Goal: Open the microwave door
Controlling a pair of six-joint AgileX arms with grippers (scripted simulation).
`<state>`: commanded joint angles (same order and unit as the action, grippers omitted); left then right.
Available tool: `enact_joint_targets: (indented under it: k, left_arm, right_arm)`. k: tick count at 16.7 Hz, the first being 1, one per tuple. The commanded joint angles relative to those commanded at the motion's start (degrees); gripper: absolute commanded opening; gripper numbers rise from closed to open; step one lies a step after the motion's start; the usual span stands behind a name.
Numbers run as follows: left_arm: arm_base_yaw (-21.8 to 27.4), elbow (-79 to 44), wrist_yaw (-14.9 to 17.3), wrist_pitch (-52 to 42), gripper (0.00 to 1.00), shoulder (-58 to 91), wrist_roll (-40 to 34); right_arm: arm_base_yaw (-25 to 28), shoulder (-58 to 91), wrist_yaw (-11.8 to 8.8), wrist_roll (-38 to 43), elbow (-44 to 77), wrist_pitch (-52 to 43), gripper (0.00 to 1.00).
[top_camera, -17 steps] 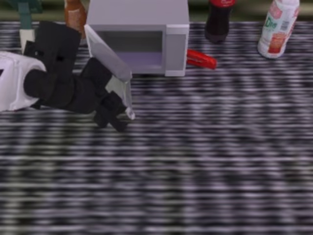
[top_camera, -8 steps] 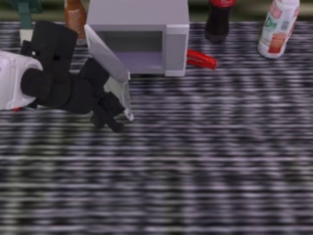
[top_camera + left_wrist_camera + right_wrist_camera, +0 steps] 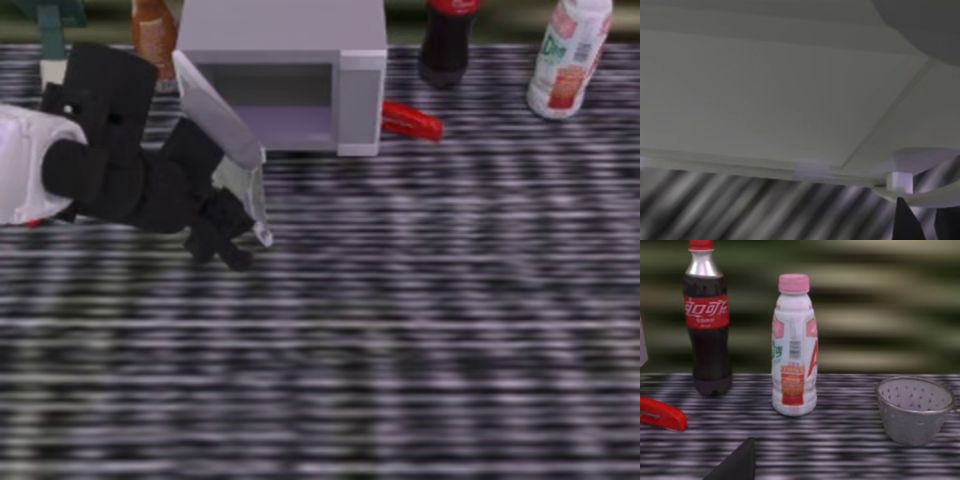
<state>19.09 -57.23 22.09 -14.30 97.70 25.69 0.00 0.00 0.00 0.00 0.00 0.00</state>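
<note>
The light grey microwave [image 3: 285,30] stands at the back of the table, its control strip [image 3: 360,105] at the right. The microwave door [image 3: 215,110] is swung out on its left hinge toward the front left, baring the pale lilac floor [image 3: 285,122]. My left gripper [image 3: 232,240] is at the door's free edge, shut on it. In the left wrist view the door panel [image 3: 765,100] fills most of the picture, with a dark fingertip [image 3: 905,220] under its edge. My right gripper [image 3: 737,462] shows only as a dark tip in the right wrist view, away from the oven.
A red stapler [image 3: 410,120] lies just right of the microwave. A cola bottle [image 3: 447,40] and a white bottle with a pink cap [image 3: 568,55] stand at the back right. A metal strainer cup [image 3: 914,410] sits to the right of them. A brown bottle [image 3: 152,30] stands left of the oven.
The left arm has drawn slightly to the left with the door's edge, and the door has swung a little wider. In the last half second nothing visibly moved.
</note>
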Motion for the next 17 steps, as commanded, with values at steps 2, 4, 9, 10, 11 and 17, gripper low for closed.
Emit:
enact_joint_targets:
  k: [2, 4, 9, 10, 11, 17]
  left_arm:
    - [0.0, 0.0, 0.0, 0.0, 0.00, 0.0, 0.0]
    - [0.0, 0.0, 0.0, 0.0, 0.00, 0.0, 0.0]
    - [0.0, 0.0, 0.0, 0.0, 0.00, 0.0, 0.0]
    - [0.0, 0.0, 0.0, 0.0, 0.00, 0.0, 0.0]
    - [0.3, 0.3, 0.3, -0.1, 0.00, 0.0, -0.2]
    - [-1.4, -0.2, 2.2, -1.5, 0.00, -0.1, 3.3]
  right_arm:
    - [0.0, 0.0, 0.0, 0.0, 0.0, 0.0, 1.00]
    - [0.0, 0.0, 0.0, 0.0, 0.0, 0.0, 1.00]
    - [0.0, 0.0, 0.0, 0.0, 0.0, 0.0, 1.00]
    - [0.0, 0.0, 0.0, 0.0, 0.0, 0.0, 1.00]
    - [0.0, 0.0, 0.0, 0.0, 0.0, 0.0, 1.00]
    - [0.0, 0.0, 0.0, 0.0, 0.0, 0.0, 1.00]
